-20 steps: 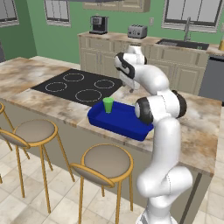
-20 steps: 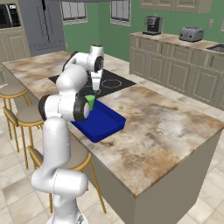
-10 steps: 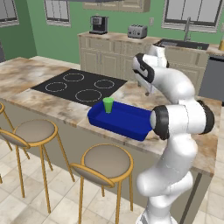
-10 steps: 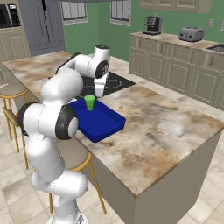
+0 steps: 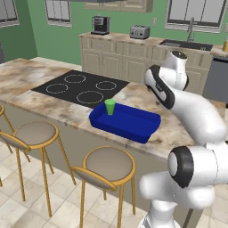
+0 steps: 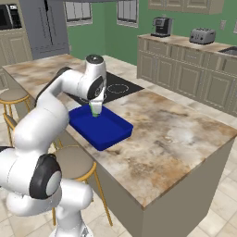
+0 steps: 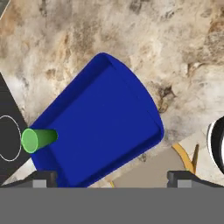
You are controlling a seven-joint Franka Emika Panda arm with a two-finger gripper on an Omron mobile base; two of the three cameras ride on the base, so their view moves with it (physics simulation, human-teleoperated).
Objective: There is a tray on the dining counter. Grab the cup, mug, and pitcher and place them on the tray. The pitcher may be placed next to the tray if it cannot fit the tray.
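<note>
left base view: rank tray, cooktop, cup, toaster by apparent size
1. cooktop
2. tray, close behind; it sits nearer the camera, so this order is unsure
3. toaster, far off on the wall counter
4. cup, close to the toaster; unsure

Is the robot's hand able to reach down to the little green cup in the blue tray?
Probably yes. The small green cup stands upright at one end of the shallow blue tray, nothing beside it, and the open hand hangs above.
</note>
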